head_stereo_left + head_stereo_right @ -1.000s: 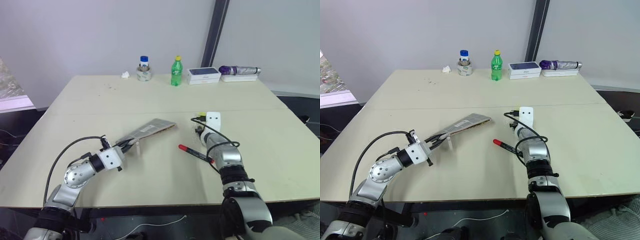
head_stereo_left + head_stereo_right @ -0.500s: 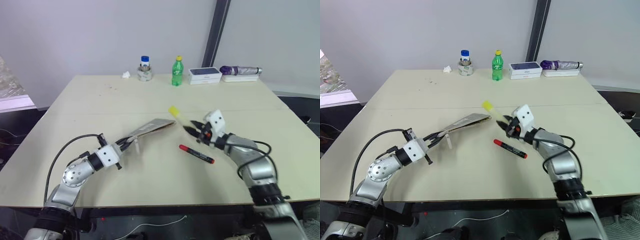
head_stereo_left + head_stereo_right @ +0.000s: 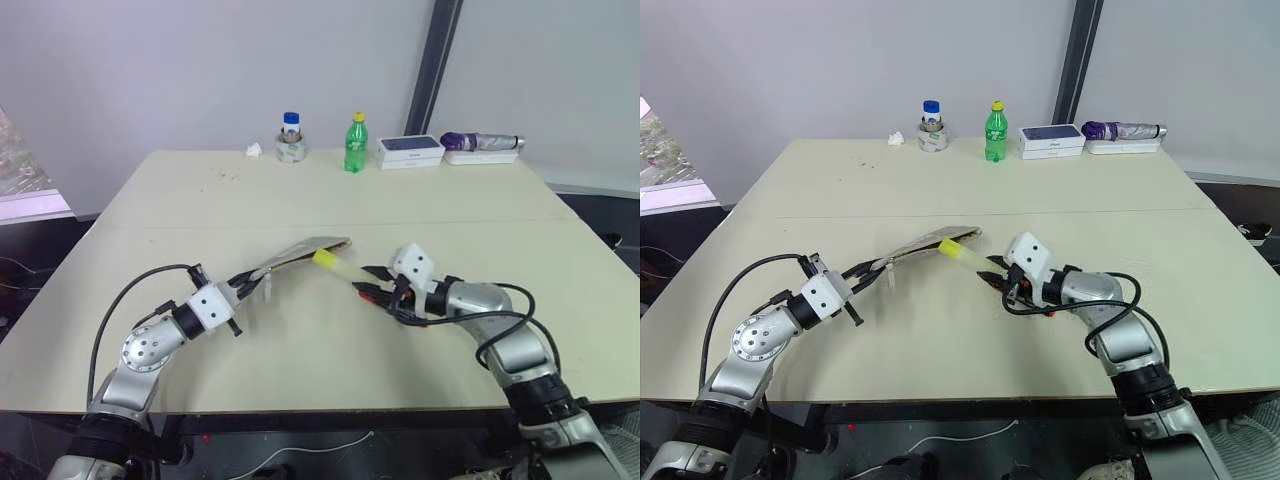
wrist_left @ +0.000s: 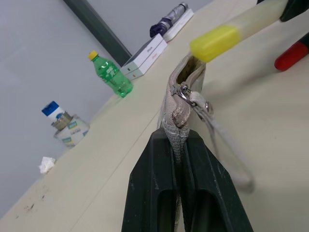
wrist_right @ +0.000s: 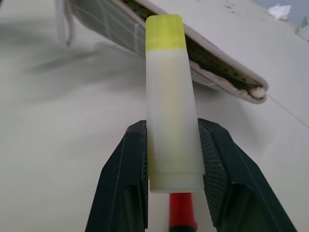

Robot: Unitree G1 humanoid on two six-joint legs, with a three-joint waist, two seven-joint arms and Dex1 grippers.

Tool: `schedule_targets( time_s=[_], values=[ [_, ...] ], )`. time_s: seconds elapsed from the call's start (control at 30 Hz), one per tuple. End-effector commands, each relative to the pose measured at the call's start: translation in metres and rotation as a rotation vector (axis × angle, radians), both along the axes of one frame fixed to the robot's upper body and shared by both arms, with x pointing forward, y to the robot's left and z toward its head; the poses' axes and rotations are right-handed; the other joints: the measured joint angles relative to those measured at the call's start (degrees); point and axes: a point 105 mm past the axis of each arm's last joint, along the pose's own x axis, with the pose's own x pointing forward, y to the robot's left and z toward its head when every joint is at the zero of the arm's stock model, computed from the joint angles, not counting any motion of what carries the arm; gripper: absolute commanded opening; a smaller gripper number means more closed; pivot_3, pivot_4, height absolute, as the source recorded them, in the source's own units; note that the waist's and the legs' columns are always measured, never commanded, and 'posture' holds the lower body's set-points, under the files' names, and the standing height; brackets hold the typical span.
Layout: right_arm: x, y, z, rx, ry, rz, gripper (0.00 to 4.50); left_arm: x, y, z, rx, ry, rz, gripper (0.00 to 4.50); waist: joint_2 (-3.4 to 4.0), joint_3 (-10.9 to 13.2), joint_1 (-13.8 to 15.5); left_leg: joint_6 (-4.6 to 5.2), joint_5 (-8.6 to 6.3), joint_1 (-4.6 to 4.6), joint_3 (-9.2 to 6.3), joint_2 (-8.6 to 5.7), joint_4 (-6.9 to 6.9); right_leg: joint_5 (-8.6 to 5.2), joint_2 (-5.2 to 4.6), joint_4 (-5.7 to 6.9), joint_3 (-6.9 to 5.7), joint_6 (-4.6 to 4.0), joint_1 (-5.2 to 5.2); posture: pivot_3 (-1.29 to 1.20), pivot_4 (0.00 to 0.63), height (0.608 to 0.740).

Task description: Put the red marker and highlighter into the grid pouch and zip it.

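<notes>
Tabletop (image 3: 300,200), highlighter (image 5: 171,111) btwn right fingers (image 5: 219,183), cap at grid pouch (image 3: 290,258) mouth

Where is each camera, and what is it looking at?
Left and right eye views: on the head, looking down over both arms at the tan table.
Left wrist view: along the left tool pinching the grey grid fabric pouch.
Right wrist view: along the right tool gripping the stubby pale yellow highlighter.
All share pouch and highlighter.

Bare desk (image 3: 300,340) lay open between the two arms and across the middle. The highlighter (image 3: 965,255) in the right pincer (image 3: 996,280) pointed at the grid pouch (image 3: 930,244) mouth, nothing between them. The red marker (image 5: 181,212) lay just beneath that pincer.
</notes>
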Motion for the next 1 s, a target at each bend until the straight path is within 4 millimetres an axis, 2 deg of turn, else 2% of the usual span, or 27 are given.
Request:
schedule_targets(
  time_s=[0.03,0.3,0.5,0.6,0.77,0.9,1.0],
  values=[
    [0.005,0.008,0.012,0.007,-0.055,0.007,0.89,-0.003,-0.005,0.012,0.017,-0.056,-0.028,0.0,0.0,0.0,-0.1,0.0,0.0,0.0,0.0,0.0,0.0,0.0,0.0,0.0,0.0,0.0,0.0,0.0,0.15,0.74],
    [0.008,0.018,0.009,-0.058,-0.088,0.04,0.89,-0.006,-0.01,0.008,0.053,-0.059,-0.059,0.0,0.0,0.0,0.0,0.0,0.0,0.0,0.0,-0.02,0.0,0.0,0.0,0.0,0.0,0.0,-0.01,0.0,0.15,0.74],
    [0.004,0.025,0.01,-0.217,-0.178,0.116,0.89,-0.01,-0.014,0.003,0.12,-0.052,-0.095,0.0,0.0,0.0,-0.1,0.0,0.0,0.0,0.01,-0.06,-0.01,0.0,0.0,0.0,0.0,0.0,-0.03,0.0,0.15,0.74],
    [0.007,0.023,0.014,-0.258,-0.194,0.118,0.89,-0.011,-0.015,0.0,0.163,-0.052,-0.115,0.0,0.0,0.0,-0.1,0.0,0.0,0.0,0.01,-0.05,-0.01,0.0,0.01,0.0,0.0,0.0,-0.02,0.0,0.15,0.74],
    [0.007,0.021,0.014,-0.439,-0.285,0.168,0.89,-0.015,-0.019,-0.003,0.211,-0.046,-0.174,0.0,0.0,0.0,0.0,0.0,0.0,-0.01,0.01,-0.05,0.0,0.0,0.0,0.0,0.0,0.0,-0.03,0.0,0.15,0.74],
    [0.009,0.026,0.022,-0.428,-0.307,0.175,0.89,-0.017,-0.02,-0.002,0.208,-0.027,-0.208,0.0,0.0,0.0,-0.1,0.0,0.0,0.0,0.01,-0.05,-0.01,0.0,0.01,0.0,0.0,0.0,-0.03,0.0,0.15,0.74],
    [0.013,0.022,0.027,-0.443,-0.318,0.161,0.89,-0.016,-0.018,0.002,0.189,-0.022,-0.21,0.0,0.0,0.0,-0.1,0.0,0.0,-0.01,0.02,-0.04,0.0,0.0,0.01,0.0,0.01,0.0,-0.03,0.0,0.15,0.74]
  ],
)
